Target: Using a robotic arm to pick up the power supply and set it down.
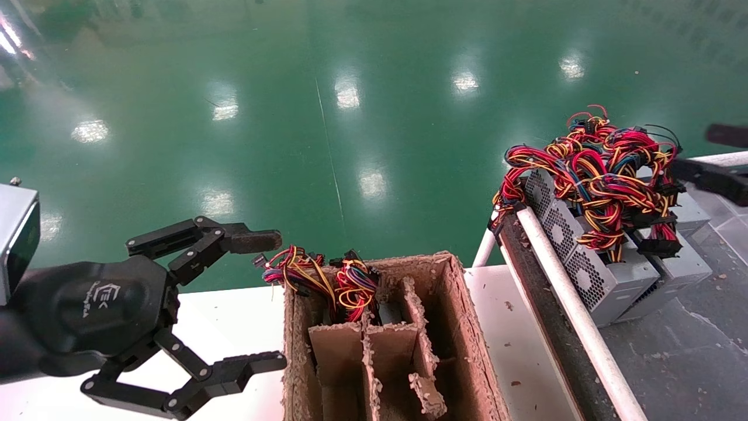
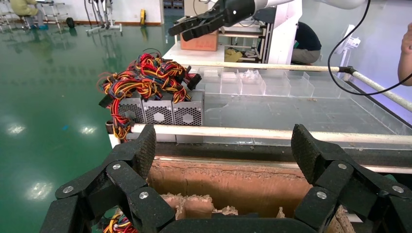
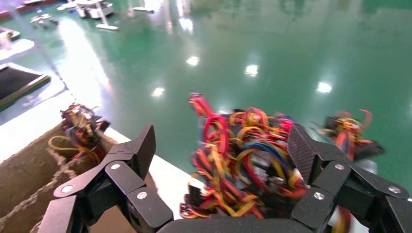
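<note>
Three grey power supplies (image 1: pixel 590 275) stand in a row on the dark bench at the right, their honeycomb grilles (image 2: pixel 159 112) facing the white rail. Red, yellow, black and blue wires (image 1: pixel 602 169) pile on top of them. My right gripper (image 1: pixel 716 155) hovers open at the far right, just beyond that pile. In the right wrist view the wire tangle (image 3: pixel 243 160) lies below and between its spread fingers (image 3: pixel 141 148), not gripped. My left gripper (image 1: pixel 266 301) is open and empty at the lower left, beside the cardboard box (image 1: pixel 467 327).
The cardboard box has ragged dividers; more coloured wires (image 1: pixel 321 278) stick out of its far compartments. It stands on a white table (image 1: pixel 234 316). A white rail (image 1: pixel 561 292) borders the bench. Clear plastic trays (image 2: pixel 257 82) and a person (image 2: pixel 306 43) are farther back.
</note>
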